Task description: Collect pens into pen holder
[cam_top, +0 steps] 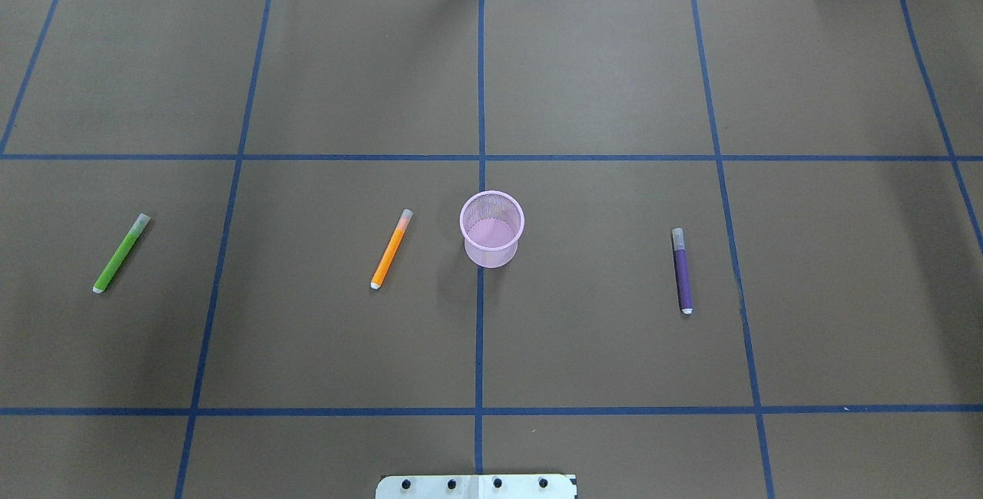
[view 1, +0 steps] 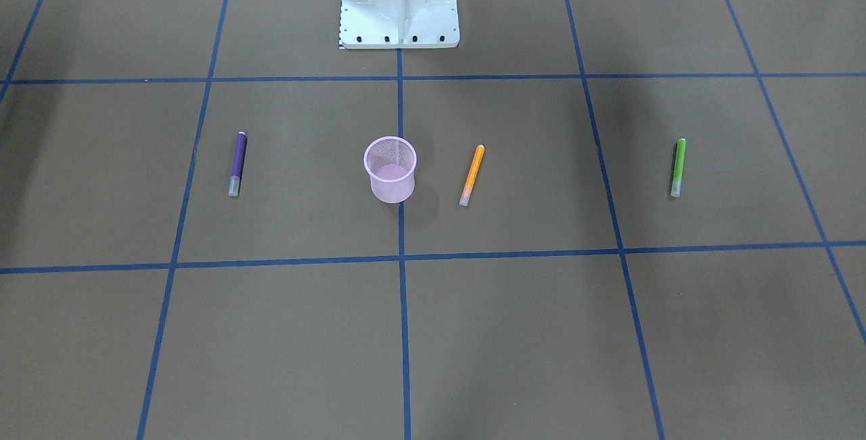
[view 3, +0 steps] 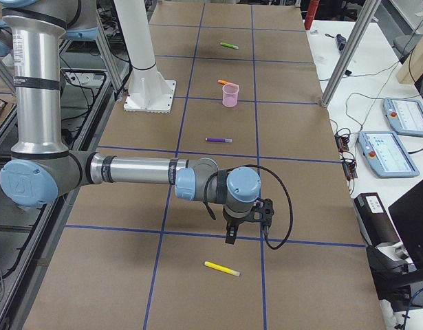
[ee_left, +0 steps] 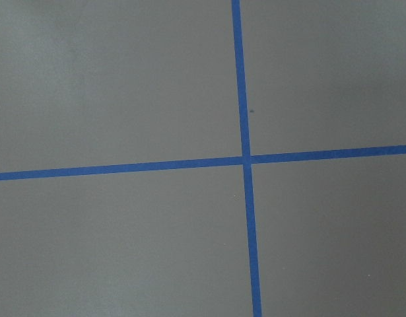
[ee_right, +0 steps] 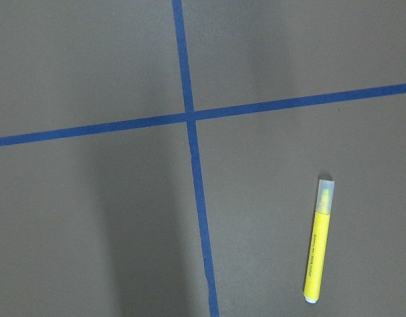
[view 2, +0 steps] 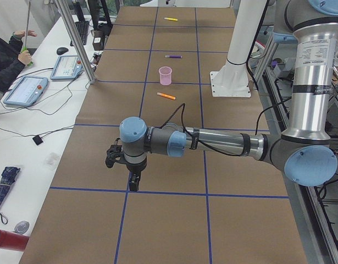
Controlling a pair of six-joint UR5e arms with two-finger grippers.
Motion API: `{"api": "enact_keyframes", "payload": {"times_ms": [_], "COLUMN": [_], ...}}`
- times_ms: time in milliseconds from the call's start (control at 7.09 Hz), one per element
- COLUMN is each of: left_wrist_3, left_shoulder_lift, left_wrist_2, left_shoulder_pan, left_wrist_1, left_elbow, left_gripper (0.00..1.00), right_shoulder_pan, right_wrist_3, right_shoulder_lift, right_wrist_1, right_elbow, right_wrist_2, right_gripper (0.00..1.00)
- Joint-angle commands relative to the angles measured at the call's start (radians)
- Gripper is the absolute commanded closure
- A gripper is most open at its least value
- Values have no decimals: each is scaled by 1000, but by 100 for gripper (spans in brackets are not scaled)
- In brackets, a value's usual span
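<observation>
Four pens logged, all lying flat on the brown table (cam_top: 599, 330), none in the pen holder (cam_top: 491, 232). That pen holder is pink wire mesh, upright, mouth up, sitting on the centre blue tape line (cam_top: 479, 345) in front of the white robot base (view 1: 399, 3).

- orange pen (cam_top: 391, 249): just beside the holder on the robot's left, not touching it, tilted, pale cap end pointing away from the robot
- green pen (cam_top: 120, 253): well out on the robot's left, one grid square further, tilted the same way, cap end far
- purple pen (cam_top: 682, 270): on the robot's right of the holder, well apart from it, nearly parallel to the tape lines, cap end far
- yellow pen (view 3: 221, 269): at the table's end on the robot's right, well apart from the other three. The right wrist view has it at lower right, near a tape crossing (ee_right: 189, 117), clear of the lines

Note on the right gripper (view 3: 230, 237): it points down above the table by that crossing, with the yellow pen close by on the paper and not touching it. It shows in a side camera only, so I cannot tell how far its jaws are parted, but they hold nothing.

Note on the left gripper (view 2: 133, 184): it points down over another crossing towards the robot's left end, well apart from every pen. Side camera only again, so opening cannot be told, but it holds nothing. Its wrist view gives brown paper and crossed tape
</observation>
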Motion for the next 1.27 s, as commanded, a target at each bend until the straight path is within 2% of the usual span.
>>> {"api": "enact_keyframes", "payload": {"times_ms": [0, 706, 988, 1129], "left_wrist_3": [0, 5, -21, -23], "left_shoulder_lift": [-2, -59, -88, -91], "left_wrist_2": [1, 7, 4, -1], "left_shoulder_pan": [0, 6, 54, 130], "left_wrist_1": [0, -3, -107, -107], "left_elbow": [0, -1, -15, -47], "left_gripper": [0, 0, 0, 0], "right_shoulder_pan": [1, 1, 1, 1], "right_wrist_3": [-2, -1, -10, -13], "right_shoulder_lift": [-2, 14, 14, 17], "right_wrist_1": [2, 3, 5, 6], "right_elbow": [14, 23, 35, 34], "right_wrist_2": [0, -3, -4, -7], "right_gripper": [0, 0, 0, 0]}}
